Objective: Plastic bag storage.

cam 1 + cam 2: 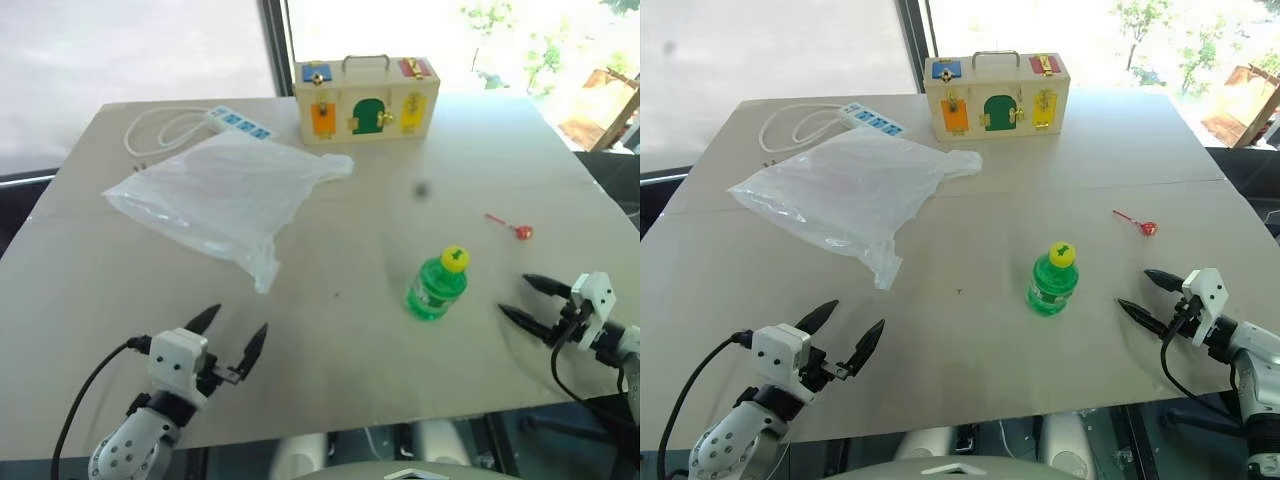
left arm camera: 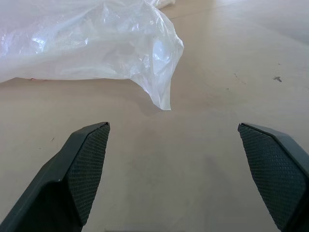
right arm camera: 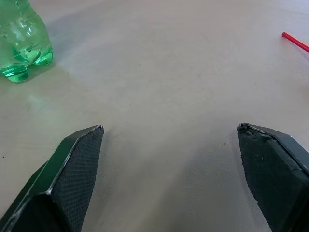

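While the plastic bag (image 1: 225,190) lies toward the bench's (image 1: 330,330) far-left corner, left gripper (image 1: 228,336) and right gripper (image 1: 524,298) hover released near its front edge.

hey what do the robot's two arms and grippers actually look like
Each arm ends in a white boxy wrist block carrying two black, pointed fingers with textured inner pads. The left gripper sits on a perforated grey-white forearm, and a black cable loops from each wrist; the right gripper matches.

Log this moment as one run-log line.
stage: before grasp | plastic bag: flat on table, untouched | left gripper: open, empty | right gripper: open, empty, beside green bottle
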Tool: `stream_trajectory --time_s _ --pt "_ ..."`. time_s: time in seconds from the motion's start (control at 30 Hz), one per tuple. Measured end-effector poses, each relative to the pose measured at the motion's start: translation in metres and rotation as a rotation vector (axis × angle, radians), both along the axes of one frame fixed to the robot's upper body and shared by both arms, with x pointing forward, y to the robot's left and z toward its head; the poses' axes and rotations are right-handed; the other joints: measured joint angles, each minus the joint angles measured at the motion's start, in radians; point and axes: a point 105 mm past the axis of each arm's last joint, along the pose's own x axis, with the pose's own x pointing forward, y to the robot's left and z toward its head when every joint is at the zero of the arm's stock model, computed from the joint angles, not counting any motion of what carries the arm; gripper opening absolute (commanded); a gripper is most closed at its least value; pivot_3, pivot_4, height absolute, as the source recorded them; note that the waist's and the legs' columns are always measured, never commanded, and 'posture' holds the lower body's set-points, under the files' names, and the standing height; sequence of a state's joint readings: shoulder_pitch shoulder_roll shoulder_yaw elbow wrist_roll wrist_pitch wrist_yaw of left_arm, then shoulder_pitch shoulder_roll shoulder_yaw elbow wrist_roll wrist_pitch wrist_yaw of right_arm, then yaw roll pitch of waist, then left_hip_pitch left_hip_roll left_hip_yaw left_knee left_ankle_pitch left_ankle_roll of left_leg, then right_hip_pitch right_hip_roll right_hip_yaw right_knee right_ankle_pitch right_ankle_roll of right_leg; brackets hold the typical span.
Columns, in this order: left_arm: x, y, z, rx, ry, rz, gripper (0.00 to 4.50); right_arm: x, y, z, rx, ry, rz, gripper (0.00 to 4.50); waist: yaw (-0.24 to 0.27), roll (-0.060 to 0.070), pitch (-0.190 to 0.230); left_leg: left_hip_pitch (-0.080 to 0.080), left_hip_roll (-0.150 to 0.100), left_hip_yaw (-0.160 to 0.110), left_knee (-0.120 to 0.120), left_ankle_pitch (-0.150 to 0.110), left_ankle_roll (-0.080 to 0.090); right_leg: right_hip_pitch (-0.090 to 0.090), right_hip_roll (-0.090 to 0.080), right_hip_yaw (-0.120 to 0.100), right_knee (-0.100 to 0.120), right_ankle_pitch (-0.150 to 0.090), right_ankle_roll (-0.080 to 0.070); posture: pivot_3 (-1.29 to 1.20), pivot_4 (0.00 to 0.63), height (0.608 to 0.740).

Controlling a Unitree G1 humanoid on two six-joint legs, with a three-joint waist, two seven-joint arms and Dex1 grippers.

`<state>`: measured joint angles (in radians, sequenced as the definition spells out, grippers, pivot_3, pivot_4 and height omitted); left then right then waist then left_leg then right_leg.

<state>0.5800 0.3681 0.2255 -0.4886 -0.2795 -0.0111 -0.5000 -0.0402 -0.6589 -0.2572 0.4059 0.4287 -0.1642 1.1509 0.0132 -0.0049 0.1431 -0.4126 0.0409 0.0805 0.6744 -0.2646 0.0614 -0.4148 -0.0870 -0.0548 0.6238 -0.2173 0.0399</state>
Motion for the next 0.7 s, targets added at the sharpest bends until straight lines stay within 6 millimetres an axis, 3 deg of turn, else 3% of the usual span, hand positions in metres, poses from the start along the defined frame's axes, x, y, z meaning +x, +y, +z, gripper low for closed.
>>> stream_trajectory --time_s 0.7 --pt "0.0093 -0.0032 0.0052 -0.023 -0.023 -0.009 4.5 -0.006 -0.0035 -0.0001 -0.009 -0.009 -0.011 4.46 0.0 0.0 0.0 0.0 0.0 0.001 0.001 0.0 0.0 0.0 0.001 0.001 0.001 0.0 0.0 0.0 0.15 0.74"
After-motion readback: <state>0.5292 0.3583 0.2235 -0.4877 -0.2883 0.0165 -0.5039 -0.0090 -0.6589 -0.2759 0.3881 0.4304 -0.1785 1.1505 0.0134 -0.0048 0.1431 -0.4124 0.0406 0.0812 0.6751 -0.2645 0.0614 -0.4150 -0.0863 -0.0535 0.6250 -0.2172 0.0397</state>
